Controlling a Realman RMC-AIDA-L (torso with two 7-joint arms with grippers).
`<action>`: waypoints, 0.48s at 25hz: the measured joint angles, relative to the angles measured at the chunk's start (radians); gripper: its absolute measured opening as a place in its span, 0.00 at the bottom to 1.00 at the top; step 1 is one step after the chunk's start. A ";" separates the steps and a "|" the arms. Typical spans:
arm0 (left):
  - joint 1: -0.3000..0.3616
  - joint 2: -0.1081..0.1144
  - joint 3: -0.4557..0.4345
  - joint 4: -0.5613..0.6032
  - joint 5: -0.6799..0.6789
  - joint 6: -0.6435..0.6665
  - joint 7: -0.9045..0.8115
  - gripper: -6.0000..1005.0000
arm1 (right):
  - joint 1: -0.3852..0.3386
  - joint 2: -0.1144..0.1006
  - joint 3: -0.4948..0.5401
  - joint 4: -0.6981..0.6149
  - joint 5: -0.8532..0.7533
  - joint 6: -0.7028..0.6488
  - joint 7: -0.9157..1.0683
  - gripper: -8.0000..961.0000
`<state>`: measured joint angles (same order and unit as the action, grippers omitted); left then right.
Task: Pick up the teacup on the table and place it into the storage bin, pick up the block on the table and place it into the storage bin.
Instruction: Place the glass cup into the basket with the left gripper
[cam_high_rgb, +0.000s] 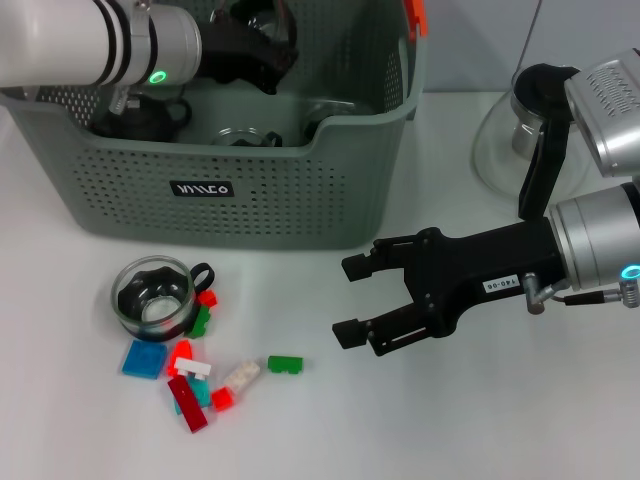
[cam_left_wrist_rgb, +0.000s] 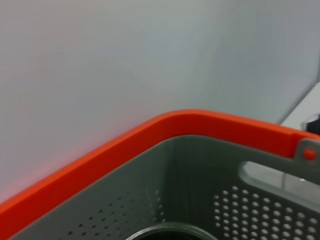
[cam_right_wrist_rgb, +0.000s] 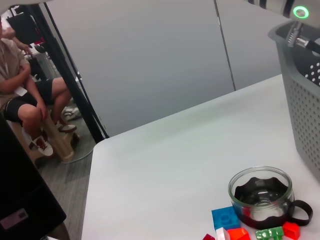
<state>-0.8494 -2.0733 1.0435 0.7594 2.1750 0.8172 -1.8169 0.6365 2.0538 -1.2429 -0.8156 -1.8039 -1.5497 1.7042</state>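
You are working at a white bench (cam_high_rgb: 480, 420) with two arms. Your right claw (cam_high_rgb: 350, 300), black and two-fingered, is hovering low over the bench with its jaws spread wide and nothing between them, pointing toward your left. Well apart from it, on your left side, the small clear glass teacup with a black liner and black handle (cam_high_rgb: 155, 295) is standing upright on the bench, just in front of the large grey-green perforated plastic storage bin (cam_high_rgb: 240, 190). A scatter of small plastic blocks is lying touching and beside the cup: a flat blue square block (cam_high_rgb: 144, 358), a dark red long block (cam_high_rgb: 187, 402), and two green blocks (cam_high_rgb: 284, 364), the farther one from the cup sitting nearest your right claw. Your left arm is reaching over and into the bin; whether its claw is open or closed cannot be told. Inside the bin, dark glassware is already showing. A clear glass carafe with a black handle (cam_high_rgb: 520, 140) is standing behind your right arm and is not part of the job. If you are going for the farther green block, keep the jaws wide, bring them down on either side of it and close gently, because it is small and will probably slide. Steer clear of the cluster by the cup.
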 joint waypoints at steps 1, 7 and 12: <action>-0.003 0.000 0.001 -0.006 0.000 -0.010 0.000 0.05 | 0.000 0.000 0.000 0.000 0.000 0.000 0.000 0.98; -0.016 -0.001 0.024 -0.038 0.003 -0.035 0.001 0.05 | 0.000 0.000 0.002 0.000 -0.001 0.000 0.000 0.98; -0.016 -0.001 0.030 -0.038 0.003 -0.041 -0.002 0.05 | 0.004 0.000 0.002 -0.001 -0.002 0.000 0.000 0.98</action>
<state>-0.8652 -2.0740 1.0739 0.7215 2.1782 0.7758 -1.8193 0.6404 2.0540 -1.2409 -0.8161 -1.8055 -1.5492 1.7042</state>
